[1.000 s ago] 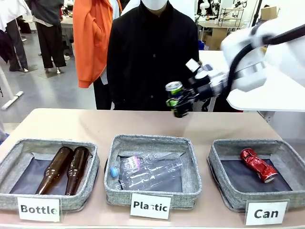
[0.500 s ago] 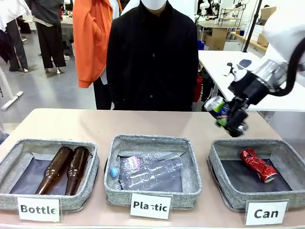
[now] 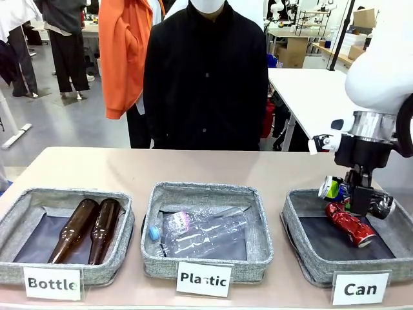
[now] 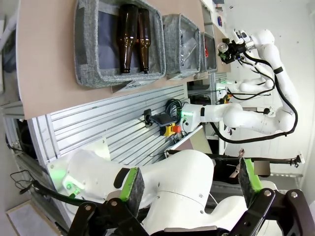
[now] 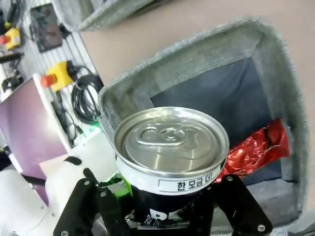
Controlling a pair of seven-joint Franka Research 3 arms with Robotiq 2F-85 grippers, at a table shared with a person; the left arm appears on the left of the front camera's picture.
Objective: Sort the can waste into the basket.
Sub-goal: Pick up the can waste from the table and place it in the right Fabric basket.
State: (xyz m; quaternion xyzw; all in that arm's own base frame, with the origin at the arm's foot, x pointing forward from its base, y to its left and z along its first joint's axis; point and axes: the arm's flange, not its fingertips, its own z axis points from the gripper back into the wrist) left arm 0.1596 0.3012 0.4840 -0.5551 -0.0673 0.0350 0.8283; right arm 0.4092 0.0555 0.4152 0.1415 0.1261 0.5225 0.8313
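Note:
My right gripper [image 3: 359, 195] is shut on the dark can [image 3: 332, 188], which it holds sideways just above the Can basket [image 3: 303, 259]. The red dented can [image 3: 349, 223] lies inside that basket, right under the held can. In the right wrist view the dark can's silver top [image 5: 170, 141] sits between my fingers [image 5: 82, 205], with the red can [image 5: 257, 147] and the basket's grey wall [image 5: 278, 64] behind it. My left gripper [image 4: 190, 186] is open with nothing between its green pads [image 4: 132, 184], far from the table.
A Plastic basket [image 3: 205, 194] with clear bottles stands in the middle. A Bottle basket [image 3: 26, 205] with two brown bottles [image 3: 90, 229] is at the left. A person in black stands at the table's far edge. Bare tabletop lies behind the baskets.
My right arm has swung right and down with the dark can, from mid-air in front of the person to just over the Can basket. The can now lies sideways.

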